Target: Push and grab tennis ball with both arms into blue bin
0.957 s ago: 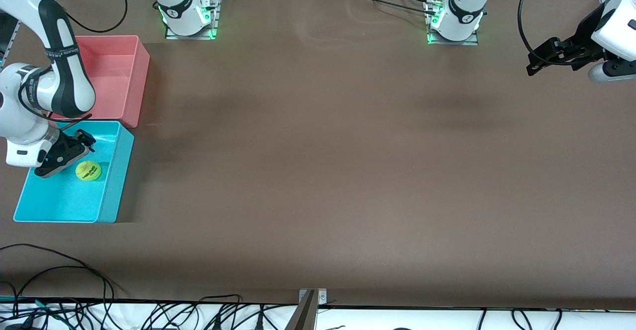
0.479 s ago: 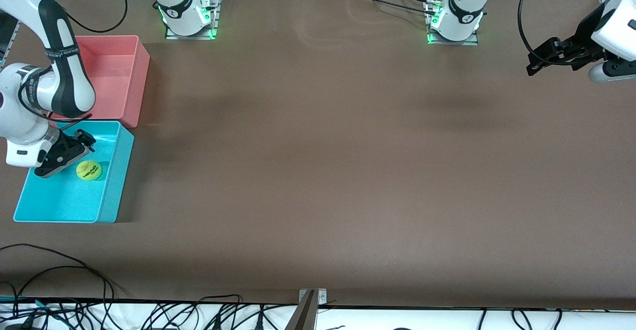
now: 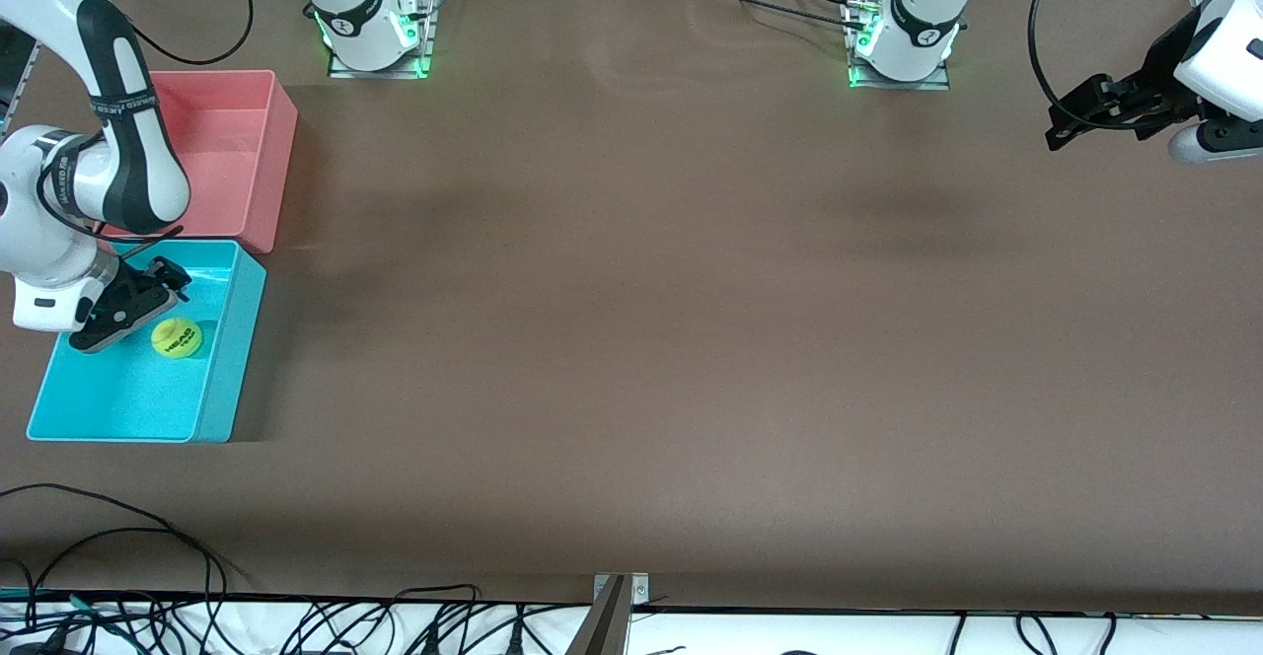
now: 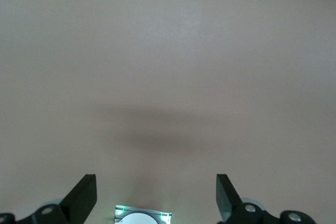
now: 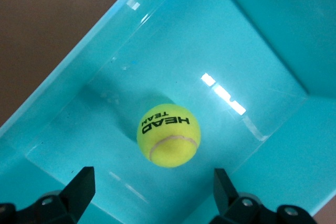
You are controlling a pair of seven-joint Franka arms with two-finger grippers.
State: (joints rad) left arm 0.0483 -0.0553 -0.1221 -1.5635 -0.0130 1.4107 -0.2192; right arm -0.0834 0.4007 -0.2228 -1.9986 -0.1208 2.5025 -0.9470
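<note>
Tennis ball [image 3: 177, 338] lies in blue bin [image 3: 222, 359], beside pink bin [image 3: 266, 157].

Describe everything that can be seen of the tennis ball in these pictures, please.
The tennis ball is small, fuzzy and yellow-green, with a white curved seam and black printed letters reading HEAD TEAM. It rests on the floor of the blue bin, apart from the walls, casting a faint shadow. The right pincer hangs open over it, its fingers not touching the ball. Nothing else touches it.

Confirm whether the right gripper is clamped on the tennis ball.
No: in the right wrist view the right gripper is open above the tennis ball, which lies free on the floor of the blue bin.
</note>
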